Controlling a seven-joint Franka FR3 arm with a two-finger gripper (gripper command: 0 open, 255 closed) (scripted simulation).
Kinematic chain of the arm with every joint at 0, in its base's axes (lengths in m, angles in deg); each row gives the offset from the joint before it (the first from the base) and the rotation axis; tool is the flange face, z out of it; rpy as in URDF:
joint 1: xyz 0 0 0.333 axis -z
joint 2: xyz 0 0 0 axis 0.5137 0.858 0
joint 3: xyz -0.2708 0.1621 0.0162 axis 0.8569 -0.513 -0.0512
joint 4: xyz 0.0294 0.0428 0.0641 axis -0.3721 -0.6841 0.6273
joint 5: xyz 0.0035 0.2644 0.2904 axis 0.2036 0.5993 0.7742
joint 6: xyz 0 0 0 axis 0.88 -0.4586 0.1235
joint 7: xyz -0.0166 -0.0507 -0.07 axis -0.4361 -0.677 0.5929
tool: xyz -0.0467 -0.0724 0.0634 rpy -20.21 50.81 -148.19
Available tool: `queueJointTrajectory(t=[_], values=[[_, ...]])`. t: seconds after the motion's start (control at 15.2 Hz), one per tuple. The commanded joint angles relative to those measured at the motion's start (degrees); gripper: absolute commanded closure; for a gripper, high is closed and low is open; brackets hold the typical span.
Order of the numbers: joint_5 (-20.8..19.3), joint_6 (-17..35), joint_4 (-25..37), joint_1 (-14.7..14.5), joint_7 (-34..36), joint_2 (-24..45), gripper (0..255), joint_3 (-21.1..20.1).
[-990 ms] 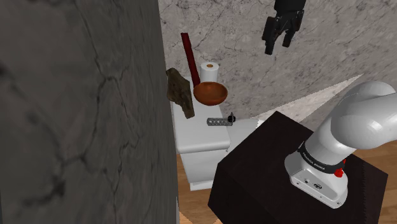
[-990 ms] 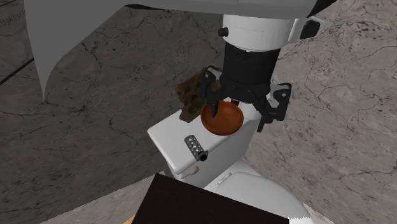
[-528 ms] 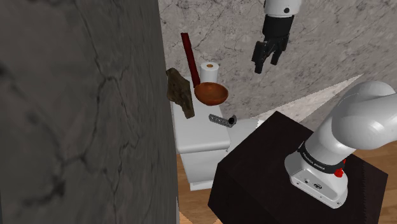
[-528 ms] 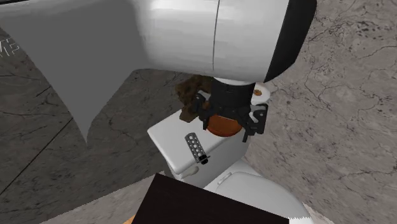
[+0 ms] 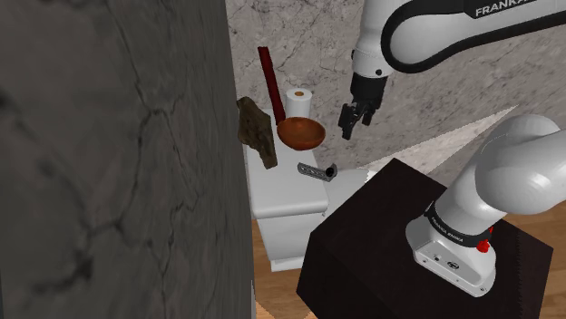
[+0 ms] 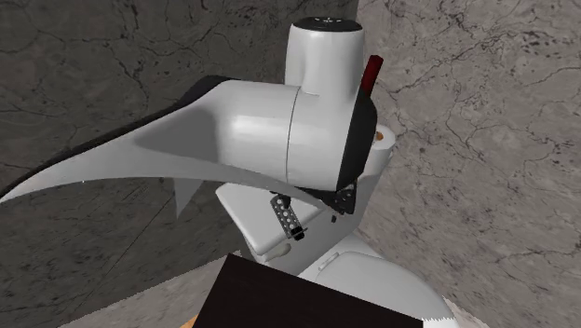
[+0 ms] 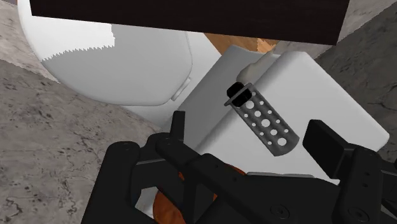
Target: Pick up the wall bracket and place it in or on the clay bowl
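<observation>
We see the grey perforated bracket [image 7: 262, 121] lying flat on the white toilet tank [image 7: 318, 89], beyond our black jaws, which stand apart and clear of it. A brown bowl [image 7: 164, 207] peeks out behind them.

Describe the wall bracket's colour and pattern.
The wall bracket is grey with round holes and a black end; clearest in the wrist view.

the wall bracket [image 5: 311, 171] lies on the toilet tank [image 5: 277, 192]. the bowl [image 5: 300, 133] sits on the tank too, behind the bracket, with a paper roll [image 5: 297, 96] behind it.
</observation>
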Motion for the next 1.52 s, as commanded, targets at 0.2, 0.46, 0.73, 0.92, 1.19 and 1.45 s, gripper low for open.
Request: queueJointTrajectory(t=[0.2, 0.46, 0.73, 0.92, 1.19, 1.45], values=[[1.49, 14.51, -4.71, -2.05, 0.07, 8.31, 0, -1.97], [2.11, 23.97, -6.30, -3.09, 0.13, 15.36, 0, -3.22], [2.01, 28.62, -7.33, -2.91, 0.27, 18.99, 0, -3.50], [1.78, 32.90, -8.00, -2.66, 0.47, 22.60, 0, -3.78], [1.78, 32.90, -8.00, -2.66, 0.47, 22.60, 0, -3.78], [1.78, 32.90, -8.00, -2.66, 0.47, 22.60, 0, -3.78]])
